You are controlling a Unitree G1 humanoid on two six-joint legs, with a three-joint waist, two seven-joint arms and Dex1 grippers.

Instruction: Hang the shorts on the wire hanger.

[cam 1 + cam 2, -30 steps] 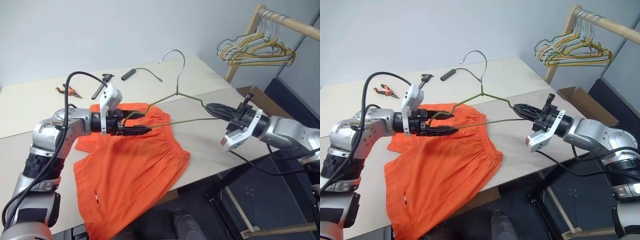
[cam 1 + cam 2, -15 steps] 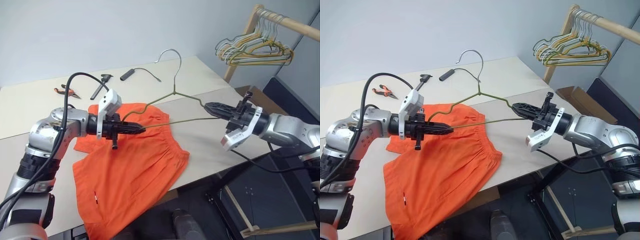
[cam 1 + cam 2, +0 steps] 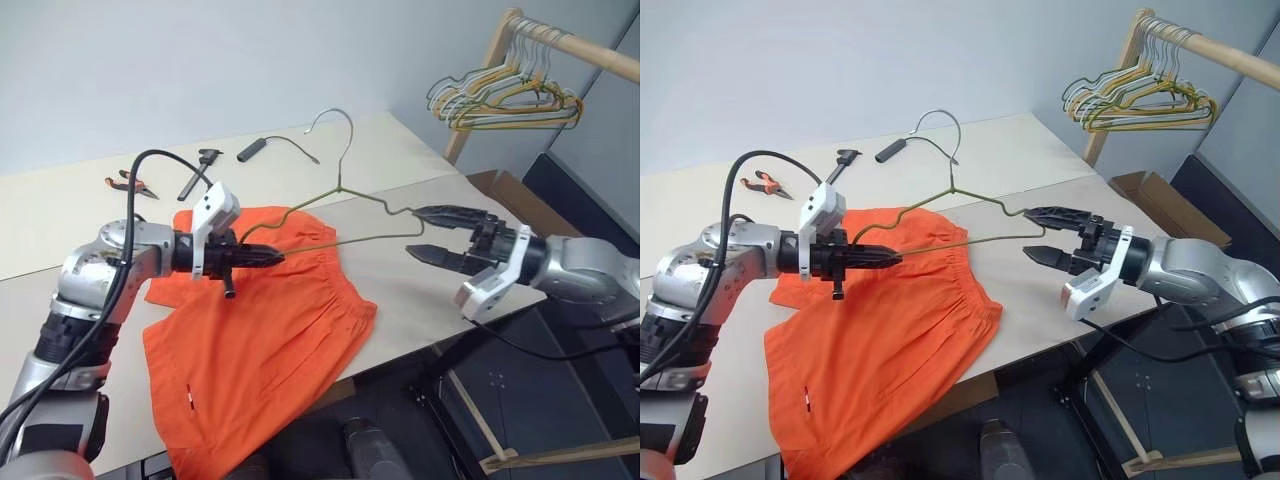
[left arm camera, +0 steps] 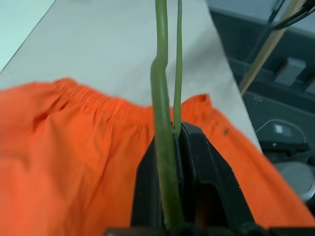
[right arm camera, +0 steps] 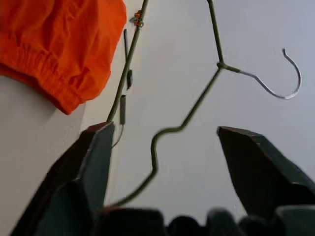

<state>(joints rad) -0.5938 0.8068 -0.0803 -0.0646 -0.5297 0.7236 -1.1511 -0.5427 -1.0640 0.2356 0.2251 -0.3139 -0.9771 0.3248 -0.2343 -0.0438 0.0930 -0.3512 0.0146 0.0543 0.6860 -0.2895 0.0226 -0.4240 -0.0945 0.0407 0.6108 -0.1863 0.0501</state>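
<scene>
item-wise: the thin olive-gold wire hanger [image 3: 345, 215] was held above the table, its left corner pinched in the closed left gripper [image 3: 262, 256]. the right gripper [image 3: 434, 232] stood spread wide around the hanger's right corner. the bright orange soft fabric shorts [image 3: 255, 340] lay flat on the pale table [image 3: 420, 290], their lower part drooping over its near edge. bare tabletop lay beside the waistband.
</scene>
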